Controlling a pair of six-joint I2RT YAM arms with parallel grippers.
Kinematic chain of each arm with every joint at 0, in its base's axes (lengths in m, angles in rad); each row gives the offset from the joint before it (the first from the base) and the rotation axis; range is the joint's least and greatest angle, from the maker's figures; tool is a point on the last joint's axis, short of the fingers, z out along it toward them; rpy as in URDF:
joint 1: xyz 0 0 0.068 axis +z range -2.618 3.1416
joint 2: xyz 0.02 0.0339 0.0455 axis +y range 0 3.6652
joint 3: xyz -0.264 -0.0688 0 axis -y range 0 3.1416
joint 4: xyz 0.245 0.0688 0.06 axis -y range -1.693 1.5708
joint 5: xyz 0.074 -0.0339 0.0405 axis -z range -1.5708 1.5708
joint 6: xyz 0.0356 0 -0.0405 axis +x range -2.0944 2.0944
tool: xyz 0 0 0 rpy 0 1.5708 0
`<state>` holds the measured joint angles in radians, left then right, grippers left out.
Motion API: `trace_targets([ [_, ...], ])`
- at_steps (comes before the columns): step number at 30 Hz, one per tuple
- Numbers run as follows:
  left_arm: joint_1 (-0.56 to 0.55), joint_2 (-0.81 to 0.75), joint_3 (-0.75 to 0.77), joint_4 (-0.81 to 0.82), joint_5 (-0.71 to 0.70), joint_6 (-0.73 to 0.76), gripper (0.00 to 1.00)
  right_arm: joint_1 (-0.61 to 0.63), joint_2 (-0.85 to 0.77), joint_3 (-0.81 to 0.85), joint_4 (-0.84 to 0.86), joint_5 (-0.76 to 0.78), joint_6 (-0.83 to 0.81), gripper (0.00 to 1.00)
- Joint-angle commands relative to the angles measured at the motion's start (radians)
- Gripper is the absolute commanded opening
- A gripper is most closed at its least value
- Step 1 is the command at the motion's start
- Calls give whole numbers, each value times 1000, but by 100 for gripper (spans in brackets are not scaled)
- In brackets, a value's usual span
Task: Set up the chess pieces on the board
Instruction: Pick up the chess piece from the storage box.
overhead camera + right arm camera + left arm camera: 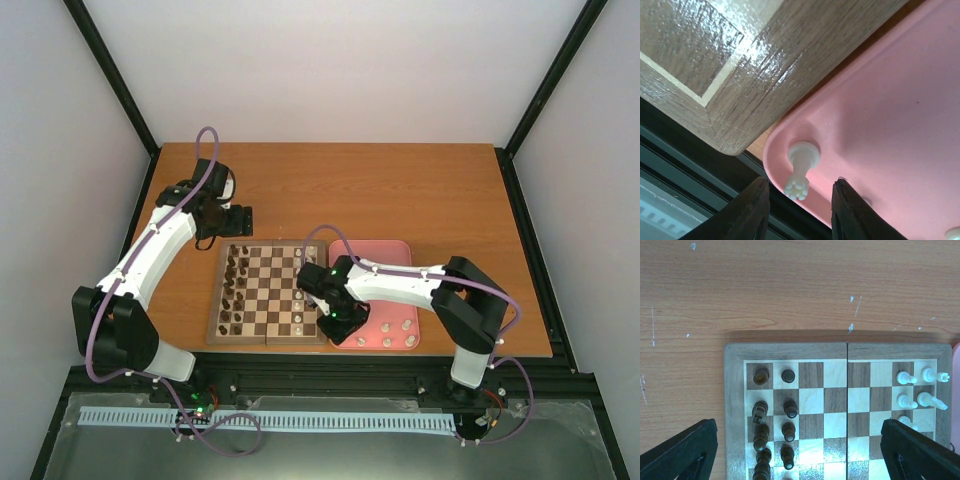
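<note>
Jaws of the right claw [800,184] are set partly apart around a cream chess piece [802,152], ungripped, standing in the pink tray's [880,125] corner beside the board [740,75]. The left claw [797,427] is spread wide, empty, over the tabletop [790,290].

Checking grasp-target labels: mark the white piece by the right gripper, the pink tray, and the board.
white piece [800,172], right wrist view, on its stem.
pink tray [890,115], right wrist view, bare floor.
board [770,80], right wrist view, wood border.

Pink tray [900,100], dark pieces [789,409], wooden table [350,190]
</note>
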<state>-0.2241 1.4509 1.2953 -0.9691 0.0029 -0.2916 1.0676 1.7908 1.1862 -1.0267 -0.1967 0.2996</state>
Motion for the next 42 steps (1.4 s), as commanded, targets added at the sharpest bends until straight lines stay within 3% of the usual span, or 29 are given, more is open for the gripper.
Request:
trace_targets([
  [1,6,-4,24,-12,-3,8,100,5,-24,-10,9,46,37,35],
  [8,6,-3,28,-11,-5,8,100,-6,-153,14,-50,144,100,46],
  [18,6,16,37,-8,8,7,100,-223,-240,-191,-62,186,143,47],
  [24,6,28,48,-11,6,8,100,-291,-240,-244,-28,188,133,47],
  [42,6,55,51,-11,0,7,100,-303,-198,-270,1,144,107,17],
])
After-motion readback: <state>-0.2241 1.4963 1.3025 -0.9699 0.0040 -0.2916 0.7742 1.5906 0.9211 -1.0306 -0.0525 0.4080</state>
